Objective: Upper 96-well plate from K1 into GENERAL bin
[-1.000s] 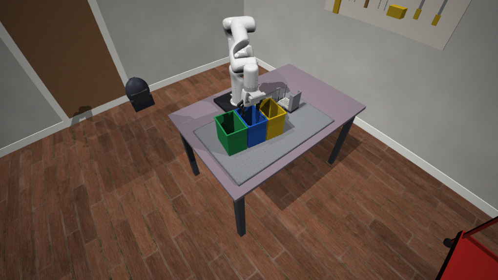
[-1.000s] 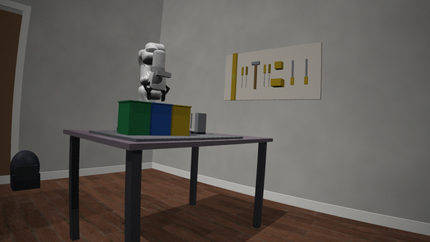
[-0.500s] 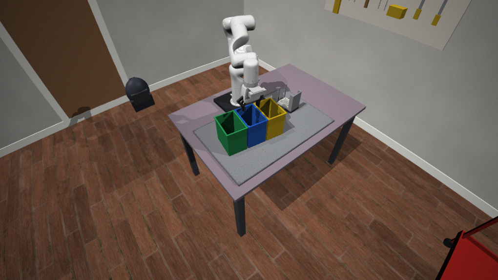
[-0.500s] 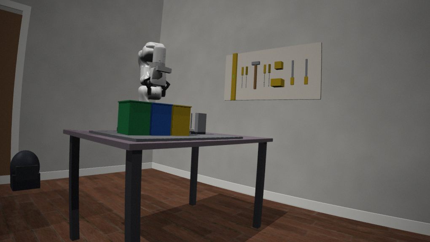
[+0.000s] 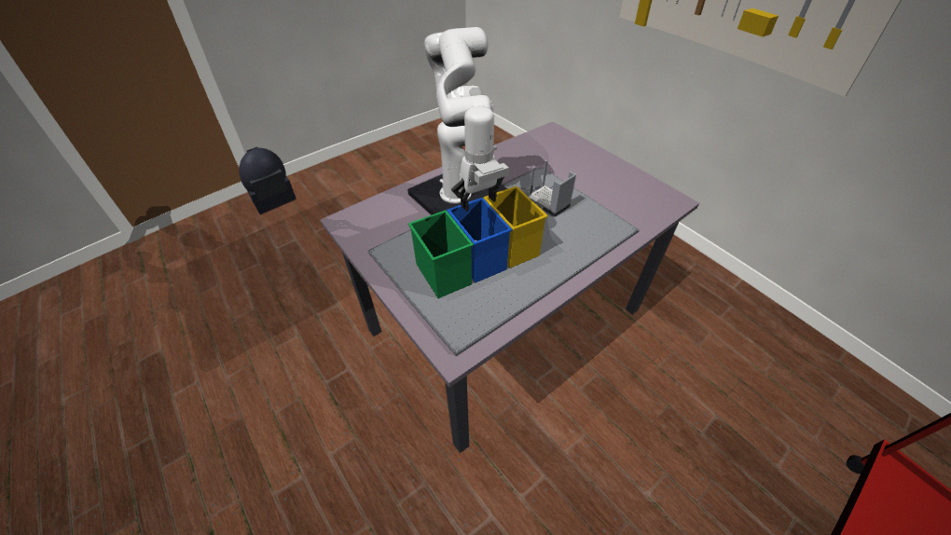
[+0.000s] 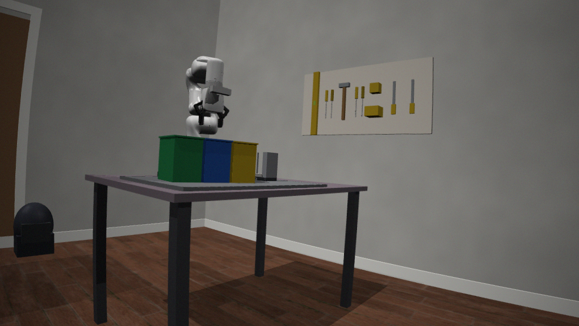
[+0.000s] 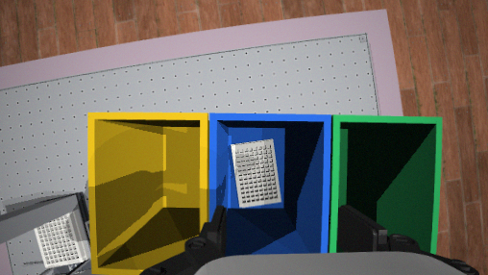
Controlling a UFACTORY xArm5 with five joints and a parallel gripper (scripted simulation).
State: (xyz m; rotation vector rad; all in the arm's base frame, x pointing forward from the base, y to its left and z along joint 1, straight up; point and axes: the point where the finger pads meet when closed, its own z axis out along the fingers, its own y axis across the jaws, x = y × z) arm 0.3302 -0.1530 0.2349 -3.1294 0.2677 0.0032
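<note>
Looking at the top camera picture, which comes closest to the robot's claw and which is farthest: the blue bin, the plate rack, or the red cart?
From the gripper, open and empty:
1. Blue bin, directly beneath it.
2. Plate rack, past the yellow bin, on the table.
3. Red cart, on the floor in the corner of the picture.
</note>
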